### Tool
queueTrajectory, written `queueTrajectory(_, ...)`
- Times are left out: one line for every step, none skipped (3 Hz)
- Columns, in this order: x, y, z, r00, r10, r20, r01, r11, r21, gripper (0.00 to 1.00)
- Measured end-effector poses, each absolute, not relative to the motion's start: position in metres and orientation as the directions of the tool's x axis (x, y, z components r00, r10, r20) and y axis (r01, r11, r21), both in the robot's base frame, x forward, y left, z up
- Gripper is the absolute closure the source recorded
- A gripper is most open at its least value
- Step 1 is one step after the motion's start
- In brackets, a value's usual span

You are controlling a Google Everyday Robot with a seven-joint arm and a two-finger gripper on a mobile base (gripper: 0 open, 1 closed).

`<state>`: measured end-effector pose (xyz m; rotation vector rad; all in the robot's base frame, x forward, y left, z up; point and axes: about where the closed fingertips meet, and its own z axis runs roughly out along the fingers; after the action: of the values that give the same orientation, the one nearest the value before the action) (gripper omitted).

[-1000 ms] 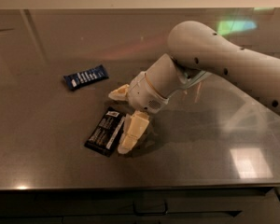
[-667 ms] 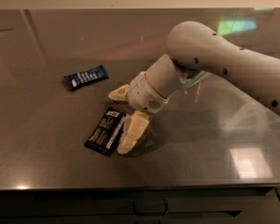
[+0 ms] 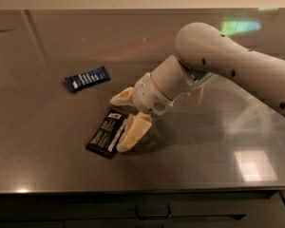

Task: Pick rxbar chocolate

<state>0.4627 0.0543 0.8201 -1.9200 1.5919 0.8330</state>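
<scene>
The rxbar chocolate (image 3: 106, 133) is a flat black wrapper with a white stripe and white text, lying on the steel counter (image 3: 47, 165) left of centre. My gripper (image 3: 119, 125) sits low over the bar's right end. One cream finger (image 3: 133, 132) lies along the bar's right edge, the other (image 3: 122, 97) points left just beyond the bar's far end. The fingers are spread apart and hold nothing. The bar lies flat on the counter.
A smaller blue bar wrapper (image 3: 87, 78) lies on the counter behind and left of the black bar. My white arm (image 3: 237, 65) reaches in from the right. The counter's front edge (image 3: 133, 190) runs below, with dark drawers under it.
</scene>
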Motion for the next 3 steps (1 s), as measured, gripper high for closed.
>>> queueTrajectory(0.4601, 0.0531, 0.8231, 0.108, -0.654, -0.749, -0.982, -0.189, 0.024, 0.48)
queueTrajectory(0.4563, 0.0531, 0.8267, 0.102, -0.637, -0.764, -0.978, -0.203, 0.039, 0.71)
queueTrajectory(0.4524, 0.0533, 0.8316, 0.102, -0.622, -0.776, -0.975, -0.217, 0.046, 0.95)
